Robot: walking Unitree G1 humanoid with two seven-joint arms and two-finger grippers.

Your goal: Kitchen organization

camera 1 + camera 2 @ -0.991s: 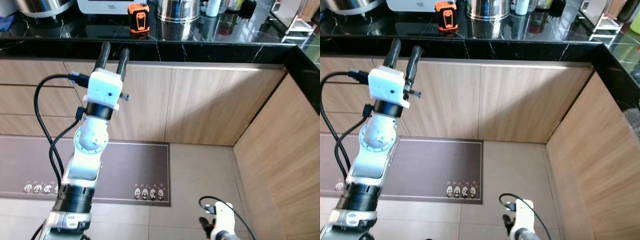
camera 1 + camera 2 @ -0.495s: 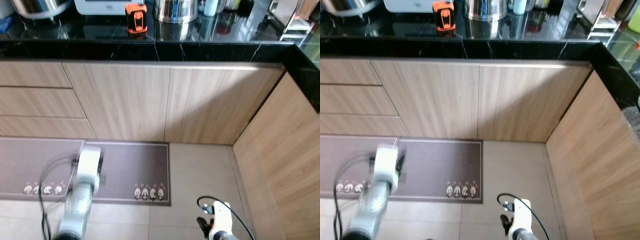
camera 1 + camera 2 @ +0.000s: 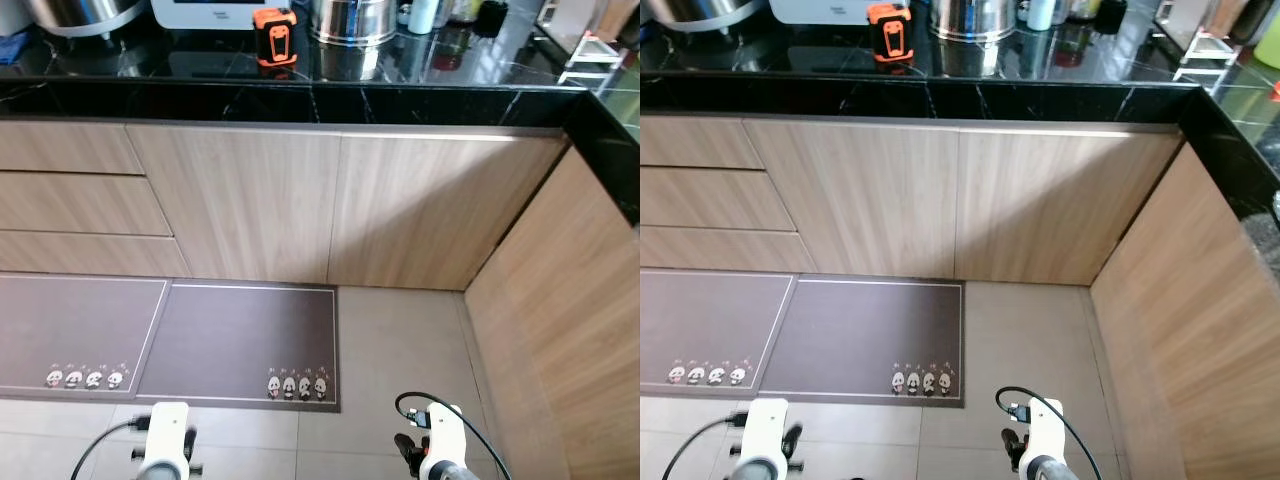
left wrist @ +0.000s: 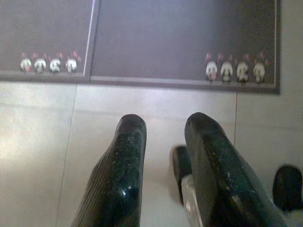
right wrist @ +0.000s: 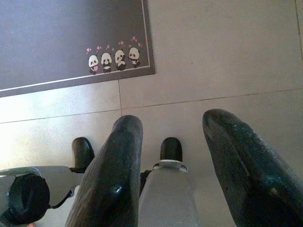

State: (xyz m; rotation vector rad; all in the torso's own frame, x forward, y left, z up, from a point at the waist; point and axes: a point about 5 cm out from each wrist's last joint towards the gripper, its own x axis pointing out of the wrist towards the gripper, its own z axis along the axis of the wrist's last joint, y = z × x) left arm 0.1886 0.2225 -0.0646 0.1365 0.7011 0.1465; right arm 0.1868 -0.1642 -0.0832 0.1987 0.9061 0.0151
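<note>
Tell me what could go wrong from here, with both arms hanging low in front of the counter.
1. The orange tape measure stands near the counter's front edge; a careless reach could knock it off.
2. The floor mats lie right before the cabinets; a step forward might catch a mat's edge.
3. The left end effector and right end effector hang open above the tiles, holding nothing, so any reach to the counter starts from far below.

Head downward; wrists toward floor mat [image 4: 180, 42]

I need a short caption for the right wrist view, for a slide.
Open right claw hanging above the tiled floor, near the corner of a panda-print mat.
</note>
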